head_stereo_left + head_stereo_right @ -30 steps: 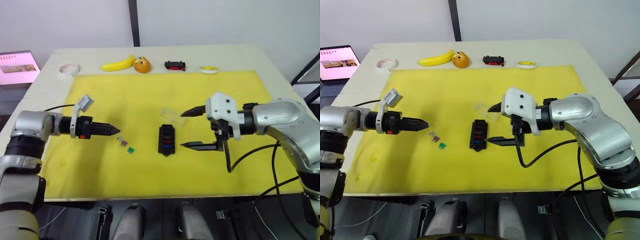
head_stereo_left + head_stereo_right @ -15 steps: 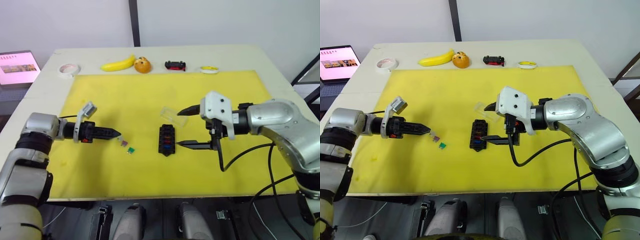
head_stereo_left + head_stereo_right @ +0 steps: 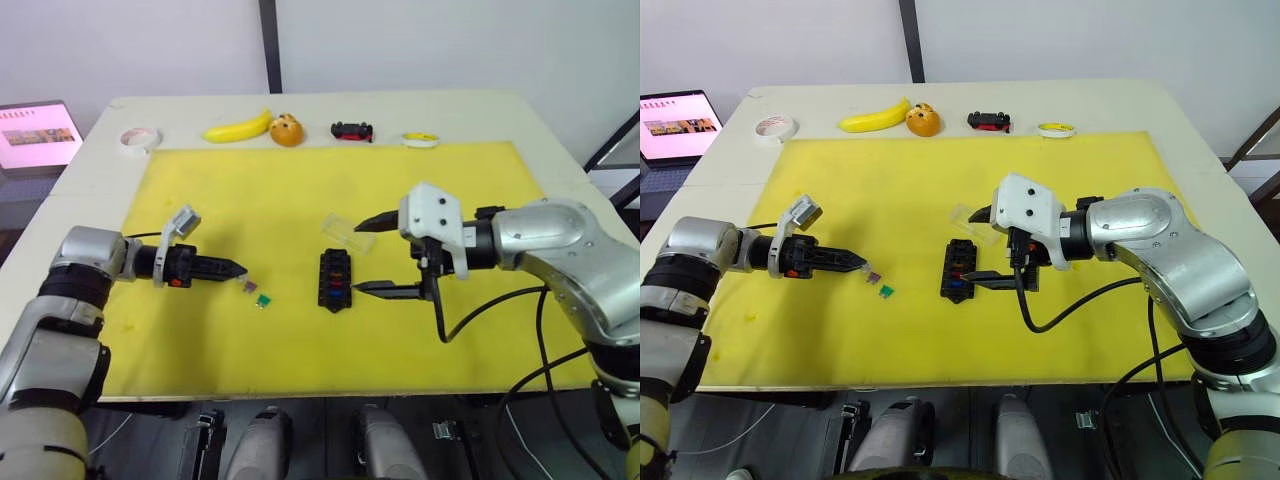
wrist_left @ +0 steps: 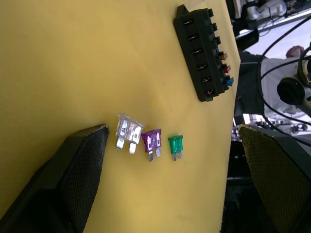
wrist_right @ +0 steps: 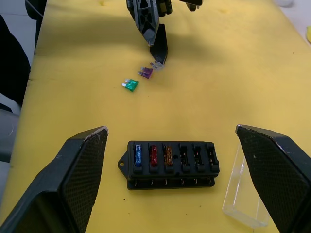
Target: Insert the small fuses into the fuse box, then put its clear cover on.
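The left gripper is wide open, and over the last second it has crept in low over the yellow mat toward the fuse box, so its fingertips now sit right at the loose fuses. In its wrist view the clear fuse lies just beside one finger pad, with the purple fuse and green fuse lined up next to it, between the two fingers. My read: a pick is being set up, though nothing is held yet.

The right gripper has barely moved and still brackets the fuse box, also spread wide, one finger at the near right side of the box, the other by the clear cover. It grips nothing.

Inside the box, three slots at one end carry fuses, blue, red and orange, as the right wrist view shows; the neighbouring slots in that row look empty, and the second row I cannot tell. So about half one row is filled.

The cover lies off the box, just beyond it and touching nothing.

Far beyond the box, off the mat, sits a banana.
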You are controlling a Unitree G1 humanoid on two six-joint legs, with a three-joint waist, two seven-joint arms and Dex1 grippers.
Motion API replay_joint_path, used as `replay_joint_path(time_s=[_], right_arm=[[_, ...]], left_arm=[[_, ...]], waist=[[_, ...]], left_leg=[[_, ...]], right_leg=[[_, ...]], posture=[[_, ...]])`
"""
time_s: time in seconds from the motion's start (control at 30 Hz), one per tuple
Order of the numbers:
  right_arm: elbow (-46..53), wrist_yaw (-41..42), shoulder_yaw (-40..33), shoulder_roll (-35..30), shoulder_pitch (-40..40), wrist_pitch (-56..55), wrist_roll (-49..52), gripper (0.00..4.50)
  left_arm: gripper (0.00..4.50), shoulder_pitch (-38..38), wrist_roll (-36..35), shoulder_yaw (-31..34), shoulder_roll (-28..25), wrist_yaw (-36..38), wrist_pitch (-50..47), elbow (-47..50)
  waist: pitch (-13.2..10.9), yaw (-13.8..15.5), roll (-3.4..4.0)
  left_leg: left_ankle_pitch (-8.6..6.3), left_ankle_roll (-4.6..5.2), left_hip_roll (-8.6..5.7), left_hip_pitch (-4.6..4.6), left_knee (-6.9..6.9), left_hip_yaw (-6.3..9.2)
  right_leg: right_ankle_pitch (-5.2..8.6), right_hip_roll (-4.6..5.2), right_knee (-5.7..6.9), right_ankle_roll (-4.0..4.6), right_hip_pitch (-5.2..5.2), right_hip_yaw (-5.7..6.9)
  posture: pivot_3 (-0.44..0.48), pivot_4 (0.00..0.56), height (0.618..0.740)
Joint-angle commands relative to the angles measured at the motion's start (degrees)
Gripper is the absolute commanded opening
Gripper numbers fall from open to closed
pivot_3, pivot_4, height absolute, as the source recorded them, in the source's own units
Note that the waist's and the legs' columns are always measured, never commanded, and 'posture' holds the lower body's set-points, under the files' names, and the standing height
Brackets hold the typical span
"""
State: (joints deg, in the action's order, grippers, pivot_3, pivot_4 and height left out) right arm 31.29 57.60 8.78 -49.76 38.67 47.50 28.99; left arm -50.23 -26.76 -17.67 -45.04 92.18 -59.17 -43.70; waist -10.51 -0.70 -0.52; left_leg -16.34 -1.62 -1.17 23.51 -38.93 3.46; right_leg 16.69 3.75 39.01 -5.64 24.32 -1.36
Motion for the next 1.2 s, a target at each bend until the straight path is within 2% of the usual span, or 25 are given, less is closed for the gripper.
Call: replay_joint_path(time_s=[0.03, 0.27, 0.3, 0.33, 0.43, 0.87, 0.97, 1.03, 1.2], right_arm=[[1.37, -0.54, -0.51, 0.02, 1.28, -0.2, 0.02, 4.48], [1.56, -0.88, -0.42, -0.04, 1.27, 0.02, 0.03, 4.48], [1.58, -0.91, -0.42, -0.06, 1.23, 0.01, 0.02, 4.5], [1.58, -0.92, -0.41, -0.08, 1.21, -0.01, 0.0, 4.5], [1.54, -0.91, -0.36, -0.11, 1.23, -0.09, -0.05, 4.5], [0.81, -0.72, 0.36, 0.17, 1.43, -0.93, -0.8, 4.5], [0.69, -0.62, 0.55, 0.16, 1.55, -1.13, -0.88, 4.5], [0.61, -0.53, 0.65, 0.1, 1.6, -1.29, -0.9, 4.5], [0.42, -0.34, 0.86, 0.12, 1.84, -1.48, -0.95, 4.5]], left_arm=[[4.5, 1.25, -0.87, -2.17, 1.04, 0.32, -0.36, 1.52], [4.5, 2.08, -1.2, -3.06, 0.75, 0.32, -0.3, 2.43], [3.98, 2.12, -0.94, -3.12, 0.71, 0.32, -0.13, 2.29], [3.76, 2.2, -0.72, -3.2, 0.66, 0.32, 0.08, 2.21], [2.28, 2.66, -0.33, -3.54, 0.2, 0.32, 1.03, 2.22], [2.28, 3.14, 2.35, -2.29, -0.2, 0.32, 4.4, -1.82], [1.45, 3.2, 2.89, -1.75, -0.13, 0.32, 4.89, -2.65], [0.53, 3.29, 3.13, -1.25, -0.21, 0.32, 5.14, -2.99], [0.53, 3.53, 3.35, -0.01, -0.65, 0.32, 5.3, -3.66]], waist=[[0.0, 0.0, 0.0], [0.0, -0.01, 0.0], [0.0, -0.01, 0.0], [0.0, -0.05, 0.0], [0.0, -0.24, 0.0], [0.01, -0.31, 0.0], [0.01, -0.45, 0.0], [0.01, -0.48, 0.0], [0.01, -0.5, 0.0]], left_leg=[[0.0, 0.0, 0.0, 0.0, 0.0, 0.0], [0.0, 0.0, 0.0, 0.0, 0.0, 0.0], [0.0, 0.0, 0.0, 0.0, 0.0, 0.0], [0.0, 0.0, 0.0, 0.0, 0.0, 0.0], [0.0, 0.0, 0.0, 0.0, 0.0, -0.01], [0.0, 0.0, 0.0, -0.01, 0.0, 0.0], [0.0, 0.0, 0.01, -0.01, 0.0, 0.0], [0.0, 0.01, 0.01, -0.01, 0.0, -0.01], [0.0, 0.01, 0.01, -0.02, 0.01, 0.0]], right_leg=[[0.0, 0.01, 0.0, 0.0, 0.0, 0.0], [0.0, 0.03, 0.0, 0.0, -0.01, 0.0], [0.0, 0.03, 0.0, 0.0, -0.01, 0.0], [0.0, 0.03, 0.0, 0.0, -0.01, 0.0], [0.0, 0.03, 0.0, 0.0, 0.0, 0.0], [0.0, -0.05, 0.0, 0.0, 0.01, 0.0], [0.0, -0.08, 0.0, 0.0, 0.01, 0.0], [0.0, -0.09, 0.0, 0.0, 0.02, 0.0], [0.0, -0.09, 0.01, 0.0, 0.02, 0.0]], posture=[[0.0, 0.15, 0.74], [0.0, 0.15, 0.74], [0.0, 0.15, 0.74], [0.0, 0.15, 0.74], [0.0, 0.15, 0.74], [0.0, 0.15, 0.74], [0.0, 0.15, 0.74], [0.0, 0.15, 0.74], [0.0, 0.15, 0.74]])
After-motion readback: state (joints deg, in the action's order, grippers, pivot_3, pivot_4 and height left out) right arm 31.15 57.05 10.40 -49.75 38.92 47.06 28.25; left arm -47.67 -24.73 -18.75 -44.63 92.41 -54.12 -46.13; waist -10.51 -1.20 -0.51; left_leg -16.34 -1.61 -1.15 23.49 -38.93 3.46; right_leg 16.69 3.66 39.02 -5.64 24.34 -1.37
